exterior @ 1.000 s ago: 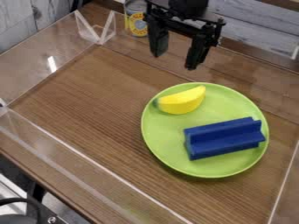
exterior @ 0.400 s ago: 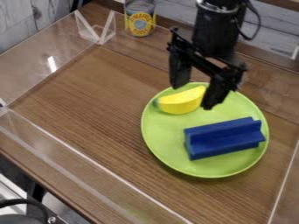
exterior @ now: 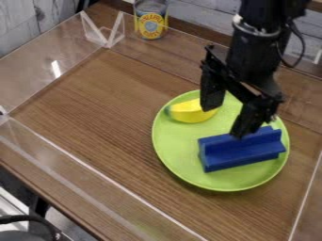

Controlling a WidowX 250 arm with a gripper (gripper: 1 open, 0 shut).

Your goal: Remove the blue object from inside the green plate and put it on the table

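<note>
no legible text, can (exterior: 151,25) label too blurred

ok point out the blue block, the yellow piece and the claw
blue block (exterior: 239,151), camera view, middle of its front face
yellow piece (exterior: 189,113), camera view, its visible left part
claw (exterior: 234,111), camera view, midway between its fingertips

Bright, even light from above leaves white glare on the clear walls (exterior: 51,71) and the picture stays slightly soft.

Yellow banana-shaped piece (exterior: 189,113) lying well in front of the yellow-labelled can (exterior: 150,24) standing at back.
</note>
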